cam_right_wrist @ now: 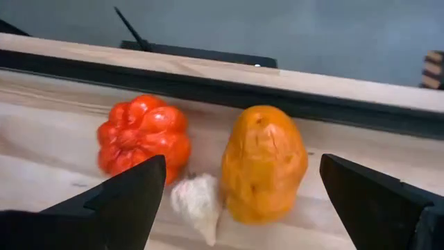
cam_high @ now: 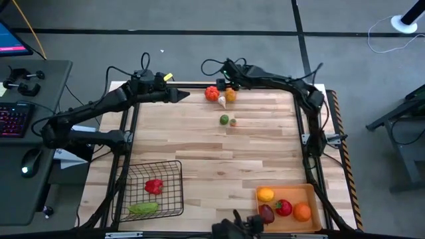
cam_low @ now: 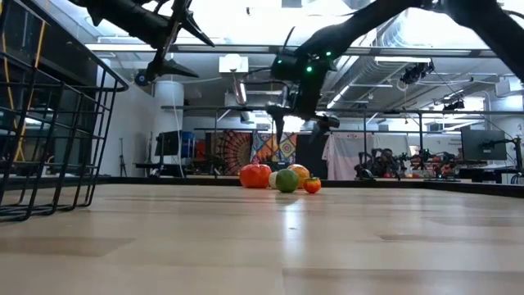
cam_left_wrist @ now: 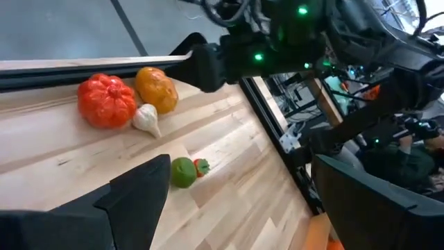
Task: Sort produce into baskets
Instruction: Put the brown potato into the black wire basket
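Observation:
At the table's far edge lie a red pumpkin-shaped piece [cam_high: 212, 93], an orange piece [cam_high: 230, 95] and a small white garlic [cam_high: 222, 101]; nearer the middle sit a green piece [cam_high: 224, 119] and a tiny red one [cam_high: 233, 122]. My right gripper [cam_right_wrist: 239, 201] is open above the orange piece [cam_right_wrist: 263, 163], touching nothing. My left gripper [cam_left_wrist: 239, 194] is open, raised near the far left [cam_high: 180, 95]. The black wire basket [cam_high: 154, 189] holds a red and a green piece. The orange tray [cam_high: 287, 207] holds several pieces.
The black frame rail [cam_high: 265, 85] runs along the table's far edge just behind the produce. The basket sits at the near left and the tray at the near right. Bare wood [cam_high: 219, 156] lies between them.

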`<state>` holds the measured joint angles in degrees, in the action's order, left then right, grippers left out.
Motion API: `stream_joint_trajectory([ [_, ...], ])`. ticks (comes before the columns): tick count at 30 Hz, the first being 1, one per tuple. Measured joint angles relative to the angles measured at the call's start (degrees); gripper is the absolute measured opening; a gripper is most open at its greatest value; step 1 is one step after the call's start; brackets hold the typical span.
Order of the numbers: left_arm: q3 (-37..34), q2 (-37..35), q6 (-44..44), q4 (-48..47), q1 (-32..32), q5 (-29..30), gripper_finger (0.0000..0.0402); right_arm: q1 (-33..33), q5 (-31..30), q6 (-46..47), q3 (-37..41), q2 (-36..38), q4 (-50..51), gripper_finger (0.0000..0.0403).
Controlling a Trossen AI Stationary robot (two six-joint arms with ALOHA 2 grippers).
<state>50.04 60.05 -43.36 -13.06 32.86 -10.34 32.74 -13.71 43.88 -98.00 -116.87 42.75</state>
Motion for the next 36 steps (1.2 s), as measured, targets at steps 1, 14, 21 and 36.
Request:
stream_joint_trajectory([
  [1, 0.01, 0.0, 0.51, 0.0, 0.0, 0.07, 0.0337, 0.04, -0.72, -0.54, -1.48, -1.04, 0.97, 0.0374],
  [14, 0.02, 0.0, 19.32, -6.86, 0.28, -1.67, 0.0337, 0.44, -4.54, 6.79, -9.83, -9.67, 10.15, 0.0374],
  [21, 0.02, 0.0, 25.34, -11.52, 1.38, -1.67, 0.0337, 0.74, -2.05, 10.2, -9.83, -12.84, 9.9, 0.0374],
  [36, 0.02, 0.0, 28.97, -13.22, 1.4, -1.74, 0.0337, 3.3, 4.85, 13.86, -9.83, -15.16, 10.31, 0.0355],
])
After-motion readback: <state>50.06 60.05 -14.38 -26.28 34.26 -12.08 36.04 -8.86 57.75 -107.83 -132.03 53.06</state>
